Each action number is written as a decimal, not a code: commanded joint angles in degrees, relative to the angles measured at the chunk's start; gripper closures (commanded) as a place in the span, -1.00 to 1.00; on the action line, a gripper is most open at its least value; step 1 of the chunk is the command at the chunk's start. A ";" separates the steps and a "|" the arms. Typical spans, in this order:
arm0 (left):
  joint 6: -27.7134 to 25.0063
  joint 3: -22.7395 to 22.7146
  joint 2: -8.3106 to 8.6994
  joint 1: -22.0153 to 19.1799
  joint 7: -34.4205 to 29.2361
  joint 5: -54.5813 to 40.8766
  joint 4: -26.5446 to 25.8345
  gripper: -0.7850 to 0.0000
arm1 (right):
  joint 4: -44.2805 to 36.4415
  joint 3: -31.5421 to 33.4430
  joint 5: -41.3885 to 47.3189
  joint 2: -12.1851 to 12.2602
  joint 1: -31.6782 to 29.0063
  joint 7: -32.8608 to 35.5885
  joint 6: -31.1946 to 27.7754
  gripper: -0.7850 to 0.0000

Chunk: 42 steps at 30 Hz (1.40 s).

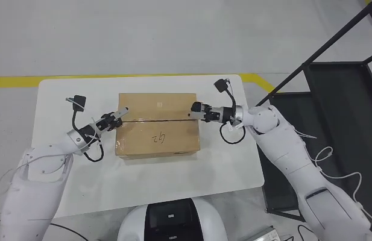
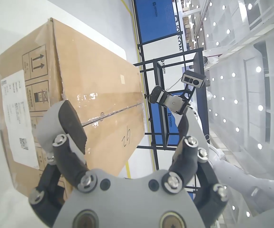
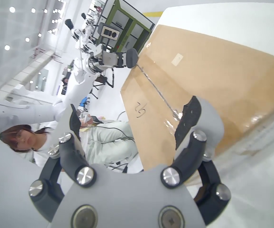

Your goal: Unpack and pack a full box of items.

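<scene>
The box lies closed in the middle of the white table, with its long side across the robot, and a taped seam runs along the top from one short end to the other. The left gripper is at the left end of the box, at the height of the top edge and just where the seam ends. Its fingers stand apart and hold nothing. In the left wrist view one pad lies before the top corner of the box, beside the white label on the end face, and the other finger is off the box, in the air. I cannot tell if the pad really touches the cardboard. The right gripper is at the opposite end, also at the seam (the two grippers face each other across the box). Its fingers are spread too, with nothing between them. In the right wrist view one pad is over the end of the box, close to the seam, and the other is beside the box. A dark rack stands to the right of the table.
</scene>
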 commanded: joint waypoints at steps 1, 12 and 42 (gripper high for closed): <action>-0.01 0.00 0.00 -0.01 0.01 -0.01 0.01 -1.00 | -2.53 3.11 -8.24 1.11 -2.48 -2.13 1.28 -1.00; -0.01 0.00 0.00 -0.01 0.01 -0.01 0.01 -1.00 | -10.12 18.75 -17.18 5.93 -20.65 -1.80 1.49 -1.00; -0.01 0.00 0.00 -0.01 0.01 -0.01 0.01 -1.00 | -13.79 22.20 -21.36 7.38 -26.74 -0.36 5.36 -1.00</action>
